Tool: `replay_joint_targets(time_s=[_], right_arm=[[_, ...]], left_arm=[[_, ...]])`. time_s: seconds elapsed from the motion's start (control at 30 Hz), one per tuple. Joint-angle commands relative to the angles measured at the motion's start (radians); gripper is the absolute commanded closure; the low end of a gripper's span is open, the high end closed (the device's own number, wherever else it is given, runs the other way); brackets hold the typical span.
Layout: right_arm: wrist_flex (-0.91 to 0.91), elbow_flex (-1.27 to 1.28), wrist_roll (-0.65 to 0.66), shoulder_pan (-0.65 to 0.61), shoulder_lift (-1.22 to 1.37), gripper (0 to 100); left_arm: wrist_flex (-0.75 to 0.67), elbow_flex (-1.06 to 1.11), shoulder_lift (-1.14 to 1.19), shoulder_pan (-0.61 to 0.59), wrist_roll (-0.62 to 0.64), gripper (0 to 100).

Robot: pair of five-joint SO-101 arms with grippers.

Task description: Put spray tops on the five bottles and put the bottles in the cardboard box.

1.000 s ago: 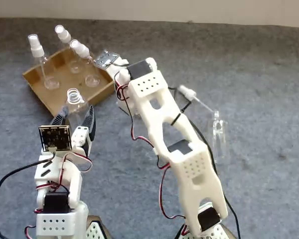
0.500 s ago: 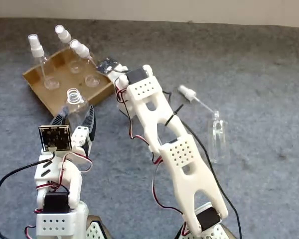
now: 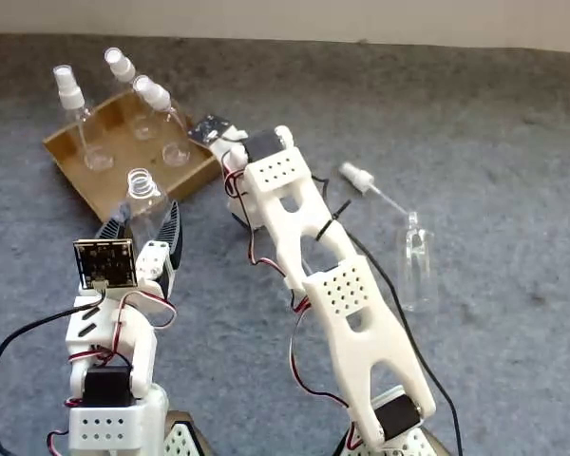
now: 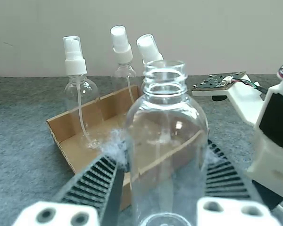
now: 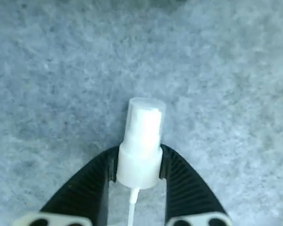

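Observation:
My left gripper (image 3: 144, 226) is shut on a clear bottle without a top (image 3: 142, 188), held upright just in front of the cardboard box (image 3: 76, 180). The left wrist view has this bottle (image 4: 166, 141) close up between the black fingers (image 4: 96, 181). My right gripper (image 5: 139, 162) is shut on a white spray top (image 5: 140, 141), its nozzle pointing away over grey carpet. The right arm's wrist (image 3: 256, 147) sits beside the box's right corner. Three bottles with spray tops (image 3: 121, 66) stand in the box. A second topless bottle (image 3: 416, 261) lies on the carpet to the right, with a loose spray top (image 3: 356, 177) near it.
Grey carpet (image 3: 494, 161) covers the whole table. The right arm (image 3: 323, 275) stretches diagonally across the middle, with its cables trailing alongside. The box has low walls and stands at the far left.
The right arm has moved down to the carpet; its wrist has settled beside the box corner. The left arm and its bottle have not moved.

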Motion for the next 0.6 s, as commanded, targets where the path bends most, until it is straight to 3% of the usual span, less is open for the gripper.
replay_joint_targets(time_s=[0.0,0.27,0.37,0.57], right_arm=[[0.097,-0.173,-0.014,0.036,-0.031,97.9],[0.097,-0.504,-0.327,0.16,-0.031,97.9],[0.097,-0.553,-0.344,0.191,-0.054,97.9],[0.099,-0.486,-0.364,0.205,-0.246,97.9]], left_arm=[[0.005,0.022,-0.013,0.025,0.009,92],[0.005,0.022,-0.013,0.11,0.009,92],[0.005,0.022,-0.013,0.124,0.011,92],[0.006,0.022,-0.013,0.26,0.011,92]])
